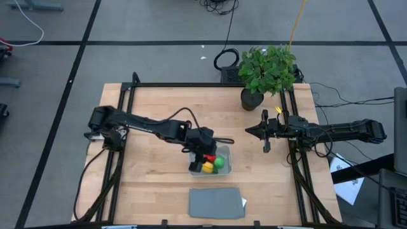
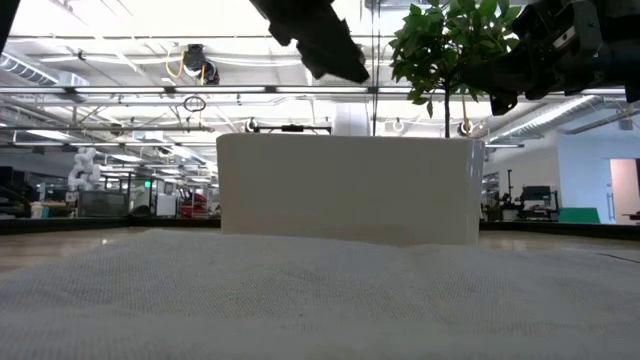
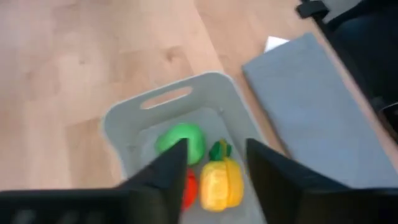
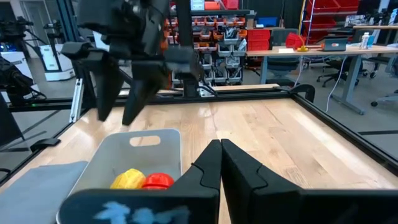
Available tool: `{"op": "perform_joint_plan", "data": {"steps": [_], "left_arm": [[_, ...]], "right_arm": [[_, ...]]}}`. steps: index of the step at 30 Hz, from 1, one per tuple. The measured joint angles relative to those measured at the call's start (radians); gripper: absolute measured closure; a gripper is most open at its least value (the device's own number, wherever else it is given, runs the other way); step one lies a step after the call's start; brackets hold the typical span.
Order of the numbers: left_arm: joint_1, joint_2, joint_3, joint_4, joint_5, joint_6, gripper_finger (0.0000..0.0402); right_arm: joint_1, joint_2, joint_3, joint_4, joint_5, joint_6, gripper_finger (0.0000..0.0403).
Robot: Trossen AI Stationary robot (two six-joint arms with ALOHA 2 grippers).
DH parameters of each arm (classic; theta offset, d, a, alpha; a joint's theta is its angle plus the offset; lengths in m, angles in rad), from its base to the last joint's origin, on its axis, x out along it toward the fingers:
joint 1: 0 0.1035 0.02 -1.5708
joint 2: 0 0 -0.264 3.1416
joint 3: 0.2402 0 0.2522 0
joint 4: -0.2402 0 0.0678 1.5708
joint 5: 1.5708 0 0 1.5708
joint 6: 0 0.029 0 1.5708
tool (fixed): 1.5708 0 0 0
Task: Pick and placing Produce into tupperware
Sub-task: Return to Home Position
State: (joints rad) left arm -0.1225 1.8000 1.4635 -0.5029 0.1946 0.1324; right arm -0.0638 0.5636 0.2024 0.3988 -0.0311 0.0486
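The light blue-grey tupperware (image 1: 227, 154) stands on the wooden table, near its middle. Three produce pieces lie inside it: the round green one (image 3: 182, 140), the round red one (image 3: 190, 188), and the yellow one with a green tip (image 3: 218, 182). My left gripper (image 1: 205, 156) hangs open just above the tub; in the left wrist view its fingers (image 3: 216, 145) stand over the yellow piece, apart from it. My right gripper (image 1: 248, 131) is shut and waits in the air right of the tub, empty (image 4: 219, 144).
The flat grey cloth (image 1: 216, 202) lies near the table's near edge, in front of the tub. A leafy potted plant (image 1: 267, 69) stands at the far right corner, close behind my right arm. Bare wood lies left of the tub.
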Motion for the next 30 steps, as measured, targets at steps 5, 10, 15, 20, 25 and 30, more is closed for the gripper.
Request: {"op": "perform_joint_plan", "data": {"steps": [5,10,15,20,25,30], "left_arm": [[-0.009,-0.051,0.0,-0.045,-0.065,0.011,0.0382],[-0.014,-0.12,0.0,-0.111,-0.125,0.028,0.0385],[-0.059,-0.219,-0.007,-0.161,-0.318,0.069,0.0399],[-0.105,-0.36,-0.116,-0.126,-0.465,0.105,0.0401],[-0.088,-0.534,-0.29,-0.041,-0.544,0.099,0.0401],[-0.041,-0.71,-0.51,0.192,-0.525,0.094,0.0401]], "right_arm": [[0.0,0.0,0.0,0.0,0.0,0.0,0.0403],[0.0,-0.001,0.0,0.018,0.0,0.0,0.0403],[0.0,-0.008,0.0,0.052,0.0,-0.009,0.0403],[-0.002,-0.049,0.0,0.055,0.047,-0.032,0.0403],[-0.038,-0.096,0.0,0.05,0.078,-0.056,0.0403],[-0.094,-0.13,0.0,0.008,0.029,-0.02,0.0403]]}}
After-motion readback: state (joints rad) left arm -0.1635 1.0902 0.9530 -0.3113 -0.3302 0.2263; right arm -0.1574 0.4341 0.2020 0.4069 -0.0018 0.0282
